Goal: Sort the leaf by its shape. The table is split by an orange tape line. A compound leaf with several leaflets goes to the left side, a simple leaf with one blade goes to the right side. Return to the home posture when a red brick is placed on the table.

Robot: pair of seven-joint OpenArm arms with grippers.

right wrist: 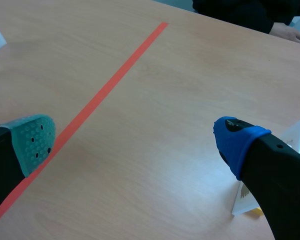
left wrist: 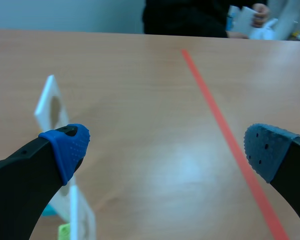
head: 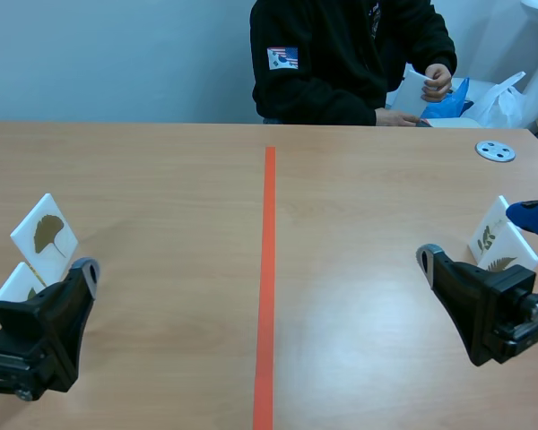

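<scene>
Left end effector (left wrist: 167, 147) and right end effector (right wrist: 135, 141): spread, empty. Risk of toppling ginkgo card (head: 45, 235), lower left, or fern cards (head: 500, 244), lower right, through careless swing.

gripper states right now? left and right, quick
Left gripper: open, holding nothing.
Right gripper: open, holding nothing.

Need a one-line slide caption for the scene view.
Open left tool and right tool flank the orange tape line, leaf cards beside each.
</scene>
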